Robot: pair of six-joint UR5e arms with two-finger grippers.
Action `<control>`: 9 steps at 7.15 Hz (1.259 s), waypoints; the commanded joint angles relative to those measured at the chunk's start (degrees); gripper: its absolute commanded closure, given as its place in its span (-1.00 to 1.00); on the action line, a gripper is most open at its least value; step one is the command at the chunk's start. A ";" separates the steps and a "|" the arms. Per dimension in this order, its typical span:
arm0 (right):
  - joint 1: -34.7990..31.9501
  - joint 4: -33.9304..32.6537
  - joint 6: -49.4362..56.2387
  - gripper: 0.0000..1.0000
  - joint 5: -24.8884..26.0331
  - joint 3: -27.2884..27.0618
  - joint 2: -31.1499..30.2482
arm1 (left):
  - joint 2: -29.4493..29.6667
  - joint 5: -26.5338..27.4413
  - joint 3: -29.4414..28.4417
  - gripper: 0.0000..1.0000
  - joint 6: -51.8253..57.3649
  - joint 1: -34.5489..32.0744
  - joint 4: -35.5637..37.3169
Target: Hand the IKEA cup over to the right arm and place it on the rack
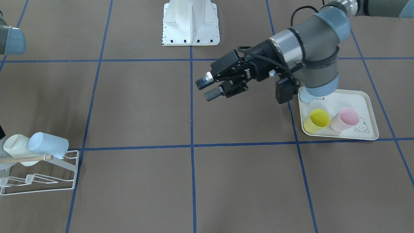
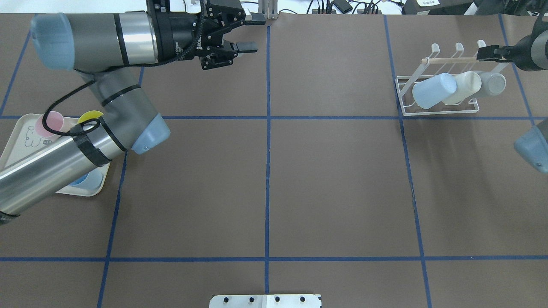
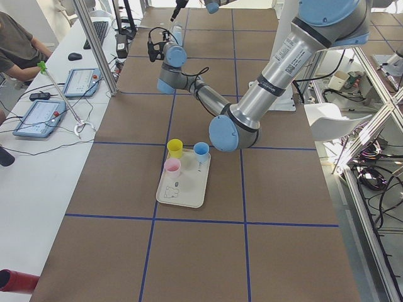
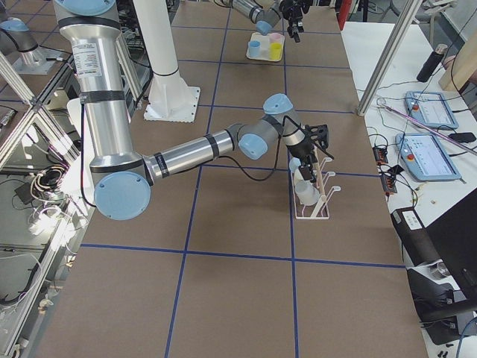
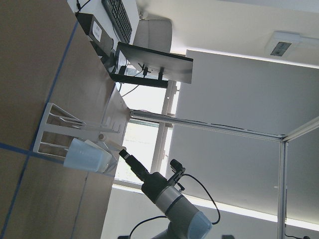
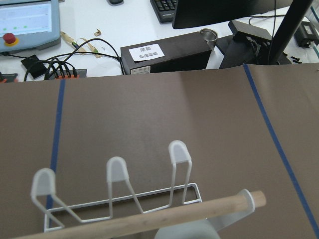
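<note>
1. Grey cup [image 2: 492,83] sits on the rack [image 2: 445,113], at the end next to the cream cup [image 2: 464,86] and light blue cup [image 2: 434,90]. The right tool [image 2: 486,52] hangs just above it at the wooden rod [image 2: 449,60]. This tool is wide, and no cup shows in it.
2. Risk: if the right tool pulls away low or sideways, we judge it could catch the rod or tip the grey cup off its prong. The wire rack looks light and could slide on the desk [image 2: 334,188].
3. Left tool [image 1: 207,89] is wide and empty, above the bare desk near the middle, well apart from the tray [image 1: 352,100].
4. Yellow cup [image 1: 317,120], pink cup [image 1: 346,119] and a small blue cup [image 3: 201,149] wait upright on that tray. We take one of these as the next one to go over.
5. Risk: yellow and pink stand just beside each other, so a wide finger coming down on one could knock over its neighbour. The left arm's elbow also hangs over the tray corner by the small blue cup.
6. Risk at the hand-over: the cups look smooth and tapered. If the left tool lets go before the right one has a firm hold, the cup drops to the desk.
7. Risk at placing: only the front prongs look free, so a cup brought in at the wrong tilt could miss its prong or bump the three already there.
</note>
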State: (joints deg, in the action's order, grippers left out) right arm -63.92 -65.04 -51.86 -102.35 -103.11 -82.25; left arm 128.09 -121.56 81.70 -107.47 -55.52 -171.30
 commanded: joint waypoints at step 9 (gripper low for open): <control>0.02 -7.99 -0.17 -1.00 -8.57 -11.06 -2.39 | -27.02 -4.65 2.50 -0.32 74.59 -16.56 38.07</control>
State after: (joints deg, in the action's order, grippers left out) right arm -64.03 -73.08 -52.03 -111.13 -114.21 -84.58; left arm 101.26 -126.17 83.94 -34.49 -72.92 -140.87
